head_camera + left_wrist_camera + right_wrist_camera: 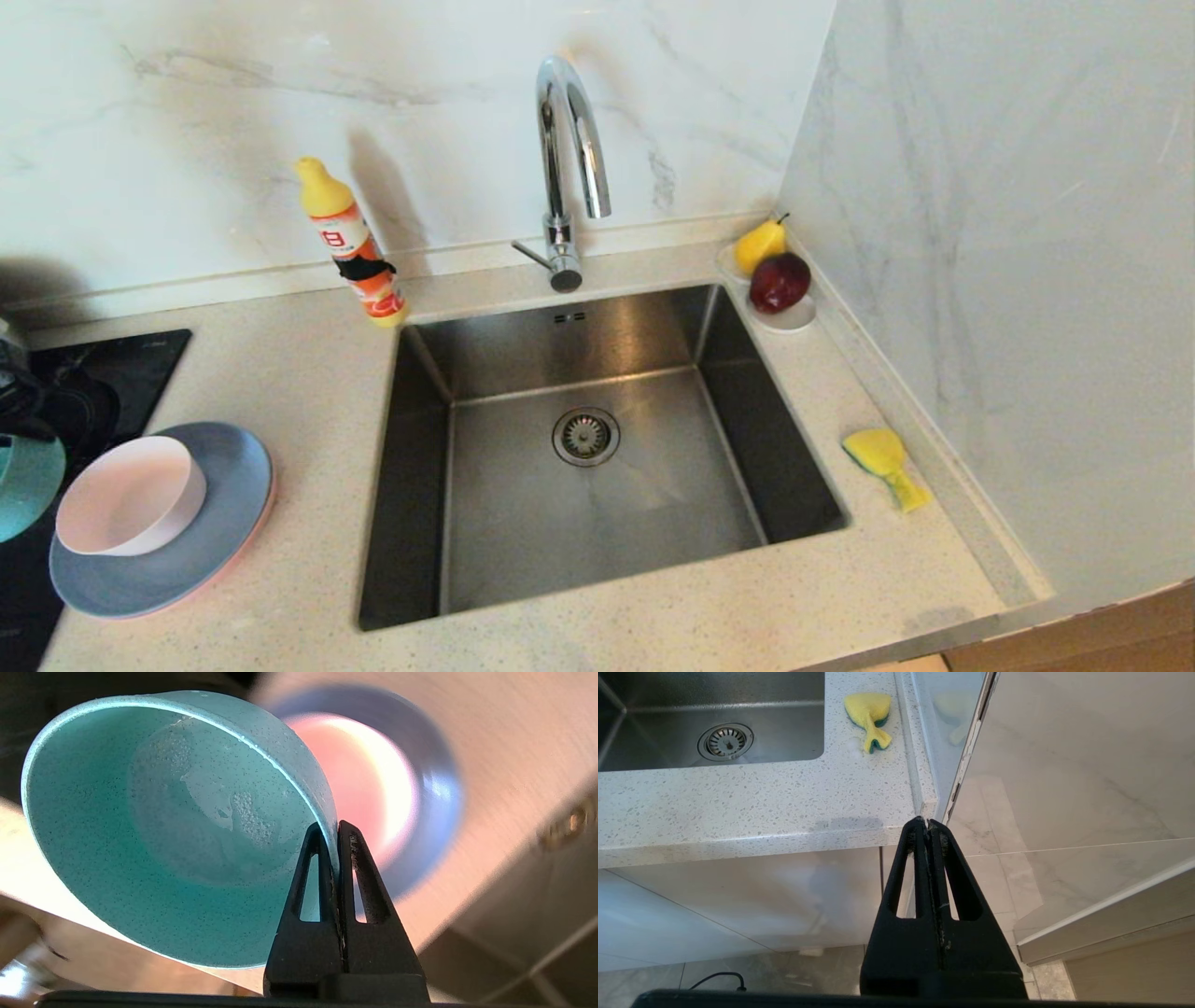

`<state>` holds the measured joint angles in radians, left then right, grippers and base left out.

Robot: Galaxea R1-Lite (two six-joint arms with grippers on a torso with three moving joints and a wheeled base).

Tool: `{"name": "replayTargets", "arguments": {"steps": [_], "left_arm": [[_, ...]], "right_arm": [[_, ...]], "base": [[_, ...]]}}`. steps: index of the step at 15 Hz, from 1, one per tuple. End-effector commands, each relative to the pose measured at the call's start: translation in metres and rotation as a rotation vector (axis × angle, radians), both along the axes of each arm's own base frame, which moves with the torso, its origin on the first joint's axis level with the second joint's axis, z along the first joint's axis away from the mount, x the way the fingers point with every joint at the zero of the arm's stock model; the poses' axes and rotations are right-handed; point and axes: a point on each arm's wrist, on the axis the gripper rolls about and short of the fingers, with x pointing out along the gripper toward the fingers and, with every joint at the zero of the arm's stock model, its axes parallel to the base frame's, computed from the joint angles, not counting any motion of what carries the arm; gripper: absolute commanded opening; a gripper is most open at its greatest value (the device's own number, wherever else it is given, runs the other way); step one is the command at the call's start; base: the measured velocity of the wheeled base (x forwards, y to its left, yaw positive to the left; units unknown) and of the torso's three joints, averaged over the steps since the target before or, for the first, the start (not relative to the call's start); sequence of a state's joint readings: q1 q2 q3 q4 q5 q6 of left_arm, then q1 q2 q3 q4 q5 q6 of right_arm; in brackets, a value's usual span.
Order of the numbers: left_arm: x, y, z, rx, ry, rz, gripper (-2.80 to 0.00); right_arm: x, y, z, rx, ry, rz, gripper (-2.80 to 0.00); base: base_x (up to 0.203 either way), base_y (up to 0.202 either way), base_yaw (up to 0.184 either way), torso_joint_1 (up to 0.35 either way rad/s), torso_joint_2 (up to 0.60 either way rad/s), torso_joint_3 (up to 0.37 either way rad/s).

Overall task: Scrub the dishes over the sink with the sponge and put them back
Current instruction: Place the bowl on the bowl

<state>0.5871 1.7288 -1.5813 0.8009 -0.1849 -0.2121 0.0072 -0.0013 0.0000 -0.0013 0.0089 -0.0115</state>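
My left gripper [332, 828] is shut on the rim of the teal bowl [163, 835], one finger inside and one outside the wall. The bowl hangs tilted at the far left edge of the head view [23, 485], over the dark hob. The pale pink bowl [131, 495] sits on the grey-blue plate [224, 523], with the pink plate's rim [254, 546] showing beneath. The steel sink [467, 523] holds nothing. The yellow sponge [887, 465] lies on the counter to its right. My right gripper [927, 822] is shut on nothing, parked higher than the counter, just off its front right corner.
A chrome tap [569, 159] stands behind the sink. An orange and yellow detergent bottle [350, 243] is at the back left corner. A white saucer [794, 317] with a pear and a red apple sits at the back right. A marble wall [1008, 280] closes the right side.
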Motion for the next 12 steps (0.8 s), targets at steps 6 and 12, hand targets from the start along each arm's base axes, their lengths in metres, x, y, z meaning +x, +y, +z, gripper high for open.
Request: {"name": "replayTargets", "arguments": {"steps": [6,12], "left_arm": [[0.035,-0.065,-0.012,0.077,0.082,-0.183,-2.80],[0.069,-0.055,-0.041,0.096,0.066,-0.178,-2.80]], "right_arm": [[0.000,0.000,0.000,-0.001,-0.001,0.001,-2.80],[0.000,0.000,0.000,-0.001,-0.001,0.001,-2.80]], "base": [[0.000,0.000,0.000,0.000,0.00,0.000],[0.000,0.000,0.000,0.000,0.00,0.000]]}}
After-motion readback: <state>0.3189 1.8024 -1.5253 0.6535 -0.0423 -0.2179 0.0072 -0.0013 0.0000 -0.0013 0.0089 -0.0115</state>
